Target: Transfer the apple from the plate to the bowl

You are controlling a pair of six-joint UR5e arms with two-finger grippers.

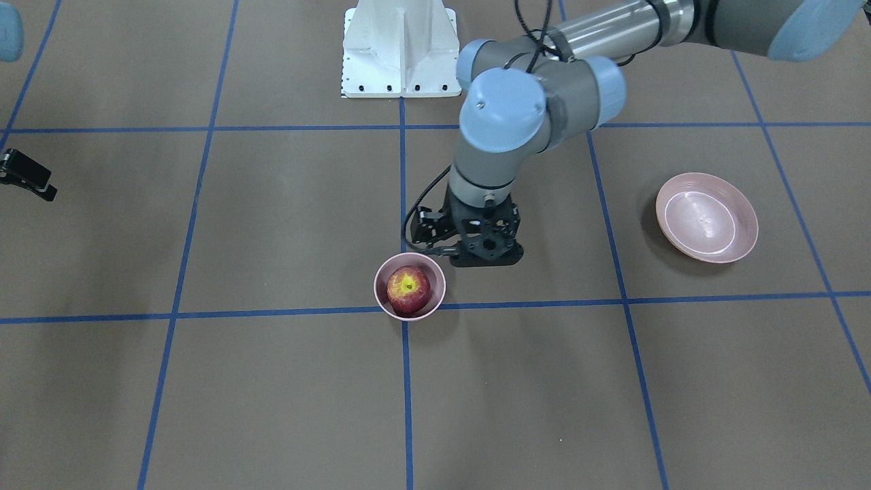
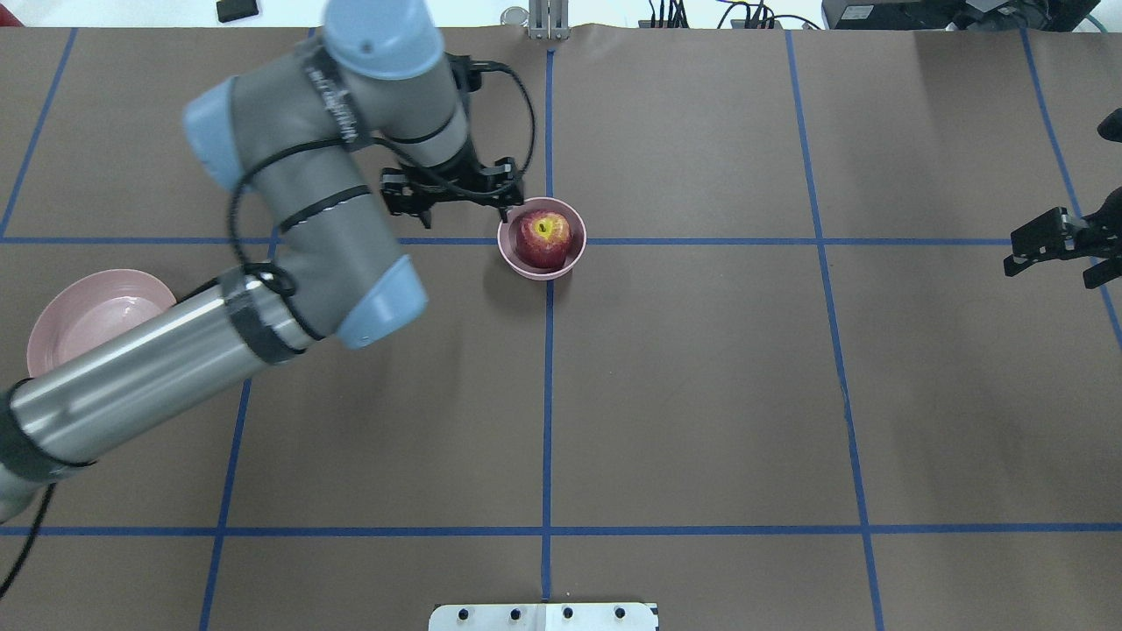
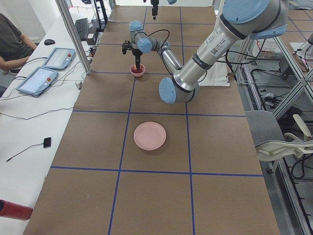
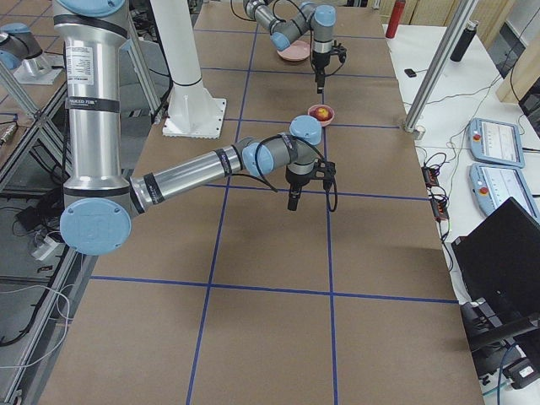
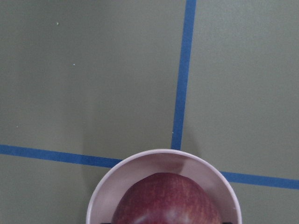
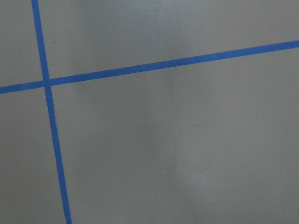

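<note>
You are looking at the apple (image 1: 409,289) sitting inside the bowl (image 1: 382,299), almost filling it. Its yellow stem dimple is facing up, so its stem line is standing upright. The bowl is resting where two blue tape lines (image 1: 272,314) are crossing. The left gripper (image 1: 486,253) is hanging just beside the bowl, not touching the apple, and its jaws are standing wide open. The plate (image 1: 701,218) is lying well apart. The right gripper (image 2: 1056,245) is hovering far off, and its jaws are wide open.

The apple (image 1: 409,289) is waxy-glossy, the bowl (image 1: 380,294) smooth and matt, the plate (image 1: 701,218) shiny, the table (image 1: 272,224) matt brown.
</note>
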